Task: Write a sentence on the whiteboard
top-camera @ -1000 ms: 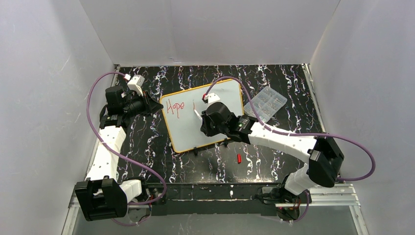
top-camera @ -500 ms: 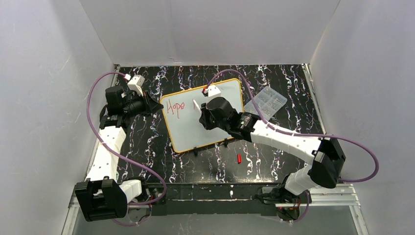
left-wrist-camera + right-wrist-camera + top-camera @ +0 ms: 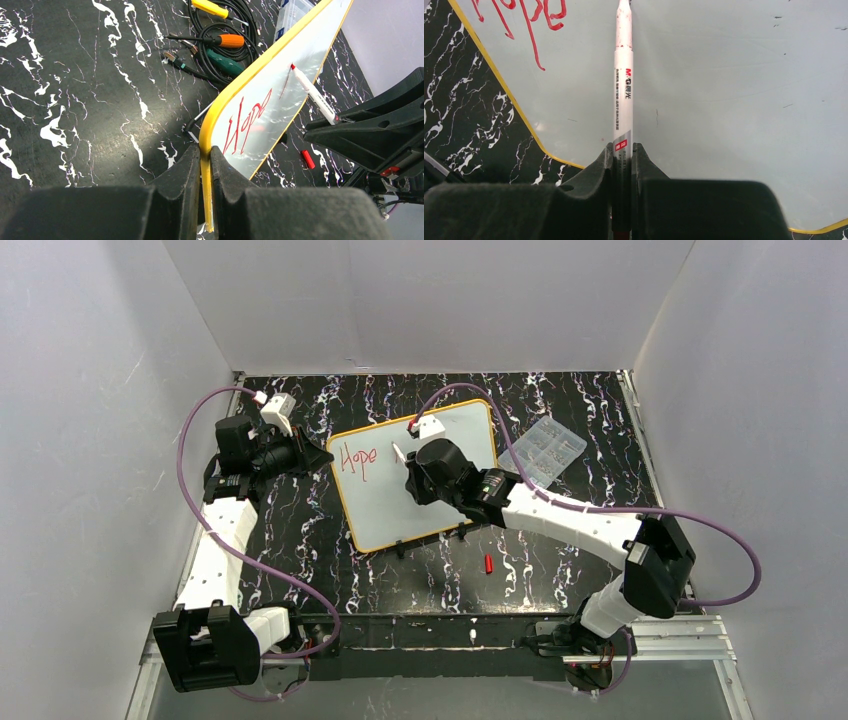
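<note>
"Where does the whiteboard (image 3: 400, 515) sit?"

"Tilted up and askew over the black marbled table (image 3: 300, 530), between the two arms. The left gripper (image 3: 204, 157) is pinched on the yellow rim at its left edge."

"And the sentence (image 3: 248, 120)?"

"Only 'Hope', in red, at the upper left, just right of that gripper's fingers."

"The right gripper (image 3: 623, 155)?"

"Clamped on a white marker (image 3: 623, 85) over the board's middle. The tip points at the spot just right of 'Hope', by a short red stroke (image 3: 286, 82); contact cannot be told."

"Anything else?"

"A red cap (image 3: 489, 563) lies near the board's near edge, and a clear parts box (image 3: 545, 450) sits just beside its far right corner."
</note>
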Available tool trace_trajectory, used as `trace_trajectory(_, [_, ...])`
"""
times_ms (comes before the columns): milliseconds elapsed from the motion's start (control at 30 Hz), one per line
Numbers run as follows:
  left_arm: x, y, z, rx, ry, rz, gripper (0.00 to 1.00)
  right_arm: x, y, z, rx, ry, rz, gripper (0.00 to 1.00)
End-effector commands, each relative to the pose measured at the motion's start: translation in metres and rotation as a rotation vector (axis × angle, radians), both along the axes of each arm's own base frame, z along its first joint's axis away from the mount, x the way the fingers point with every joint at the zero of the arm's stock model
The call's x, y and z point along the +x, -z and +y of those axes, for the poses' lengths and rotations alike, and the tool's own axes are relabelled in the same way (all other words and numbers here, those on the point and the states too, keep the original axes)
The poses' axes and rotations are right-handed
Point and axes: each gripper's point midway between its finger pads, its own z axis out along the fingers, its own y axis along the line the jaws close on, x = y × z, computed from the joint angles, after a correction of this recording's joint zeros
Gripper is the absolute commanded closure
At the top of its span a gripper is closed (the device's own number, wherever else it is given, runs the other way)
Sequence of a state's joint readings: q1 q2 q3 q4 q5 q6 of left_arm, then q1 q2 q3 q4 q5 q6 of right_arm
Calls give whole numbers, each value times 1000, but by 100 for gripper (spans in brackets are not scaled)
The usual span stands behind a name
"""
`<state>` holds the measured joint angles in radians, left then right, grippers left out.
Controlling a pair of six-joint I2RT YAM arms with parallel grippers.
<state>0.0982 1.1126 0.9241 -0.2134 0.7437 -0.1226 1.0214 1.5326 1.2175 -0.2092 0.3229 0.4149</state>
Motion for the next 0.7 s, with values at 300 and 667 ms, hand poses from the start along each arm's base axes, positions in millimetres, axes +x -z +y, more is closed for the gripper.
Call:
trace_trajectory(300, [-9, -8, -8, -12, 46, -28, 100, 0, -17, -18, 37, 41, -39, 99])
trace_trajectory(667, [-9, -8, -8, -13, 48, -27, 100, 1, -4, -10, 7, 17, -12, 99])
